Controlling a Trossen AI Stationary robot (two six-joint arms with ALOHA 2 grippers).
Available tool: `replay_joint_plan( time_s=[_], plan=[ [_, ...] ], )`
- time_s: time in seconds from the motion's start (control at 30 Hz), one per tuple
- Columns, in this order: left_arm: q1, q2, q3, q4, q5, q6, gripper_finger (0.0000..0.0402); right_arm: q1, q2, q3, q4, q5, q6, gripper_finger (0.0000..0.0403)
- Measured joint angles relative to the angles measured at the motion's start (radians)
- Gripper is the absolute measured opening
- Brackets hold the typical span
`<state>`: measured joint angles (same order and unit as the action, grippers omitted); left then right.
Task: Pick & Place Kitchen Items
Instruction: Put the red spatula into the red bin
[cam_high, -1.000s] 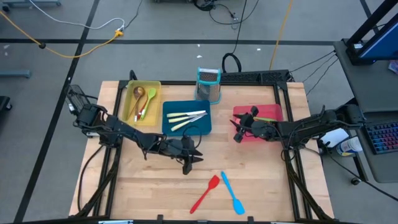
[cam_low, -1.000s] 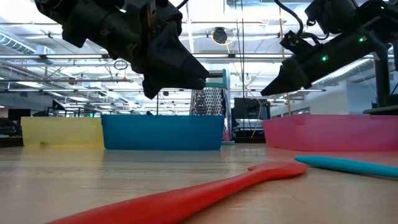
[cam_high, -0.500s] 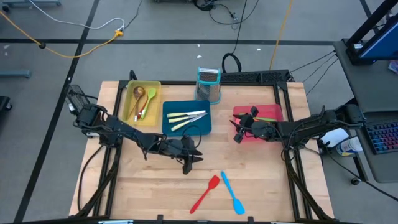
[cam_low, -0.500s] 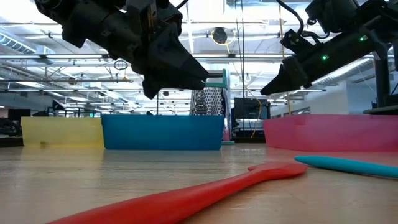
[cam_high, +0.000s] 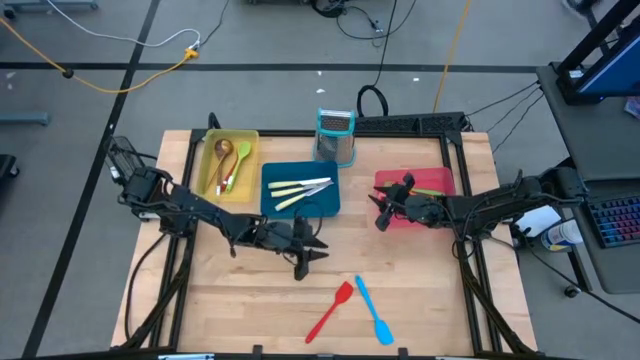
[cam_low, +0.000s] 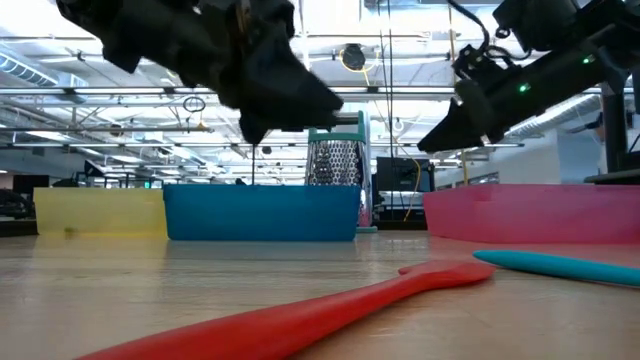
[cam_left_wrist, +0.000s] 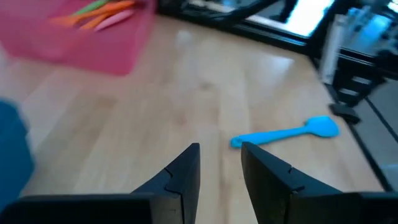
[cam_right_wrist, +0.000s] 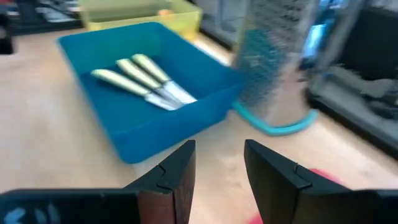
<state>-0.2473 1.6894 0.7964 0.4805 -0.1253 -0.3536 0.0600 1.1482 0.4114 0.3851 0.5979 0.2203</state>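
Inspection runs from the left of the table to the right, seen from above.

At roughly ten o'clock from table centre sits the yellow tray (cam_high: 231, 163), holding a wooden spoon (cam_high: 223, 152) and a green spoon (cam_high: 240, 157); a red item lies with them, too small to identify.

Just to its right, at about eleven o'clock, the blue tray (cam_high: 301, 188) holds three cream-handled knives (cam_right_wrist: 142, 79), lying side by side.

The left gripper (cam_high: 309, 257) hangs over bare wood just below the blue tray, near table centre. Its fingers (cam_left_wrist: 184, 173) stand slightly apart with nothing between them: empty.

At twelve o'clock, beyond the blue tray, stands the metal grater (cam_high: 336, 135) with a teal top, upright.

At about six o'clock, near the front edge, the red spatula (cam_high: 331, 309) and the blue spatula (cam_high: 373, 309) lie flat on the wood, their upper ends close together and the lower ends splayed apart. Neither gripper touches them.

The right gripper (cam_high: 378, 208) is at two o'clock, at the left edge of the pink tray (cam_high: 432, 181), raised above it per the low view. Its fingers (cam_right_wrist: 176, 177) are parted with a clear gap, holding nothing.

The pink tray contains orange, green and pink utensils (cam_left_wrist: 101, 12); exact types cannot be told.
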Motion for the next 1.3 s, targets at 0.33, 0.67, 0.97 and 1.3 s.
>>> replay_joint_plan(
  time_s=[0.33, 0.67, 0.97, 1.3],
  plan=[
    [-0.128, 0.0, 0.139, -0.114, -0.154, 0.067, 0.012, 0.17, 0.0, 0.0, 0.079, -0.075, 0.0, 0.0126],
    [-0.2, 0.021, 0.158, -0.111, -0.202, -0.015, 0.0186, 0.319, 0.048, 0.0, 0.126, -0.072, 0.066, 0.0125],
    [-0.221, 0.244, 0.269, -0.029, -0.202, -0.076, 0.0211, 0.436, 0.176, 0.0, 0.299, -0.075, 0.083, 0.0125],
    [-0.216, 0.465, 0.655, -0.607, -0.299, -0.234, 0.0212, 0.505, 0.215, 0.0, 0.321, -0.071, 0.11, 0.0125]
  ],
)
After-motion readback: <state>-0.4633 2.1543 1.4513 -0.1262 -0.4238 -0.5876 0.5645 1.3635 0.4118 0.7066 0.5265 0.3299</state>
